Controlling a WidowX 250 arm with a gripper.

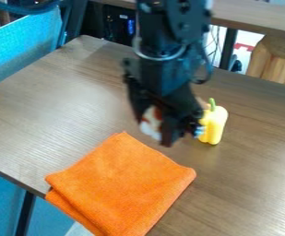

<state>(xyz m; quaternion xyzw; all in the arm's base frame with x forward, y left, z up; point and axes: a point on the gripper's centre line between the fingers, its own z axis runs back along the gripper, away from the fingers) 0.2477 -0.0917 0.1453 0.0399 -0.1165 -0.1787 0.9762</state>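
Black gripper (178,133), mid-frame: a white-and-brown object (149,124) is seemingly being held by the fingers.
Yellow toy pepper (214,124), right of centre: toppling is being risked by any rightward swing.
Folded orange cloth (123,184): lower centre.

A small thing (149,125) with white and reddish-brown patches shows at the nine o'clock side of the black gripper (176,134), seemingly against it. The white is mostly toward six o'clock, the reddish-brown toward two o'clock. Its edges are blurred and the gripper hides part of it, so its full shape and tilt cannot be told. In the view it sits at one o'clock from the orange cloth (125,182) and at nine o'clock from the yellow pepper (213,124).
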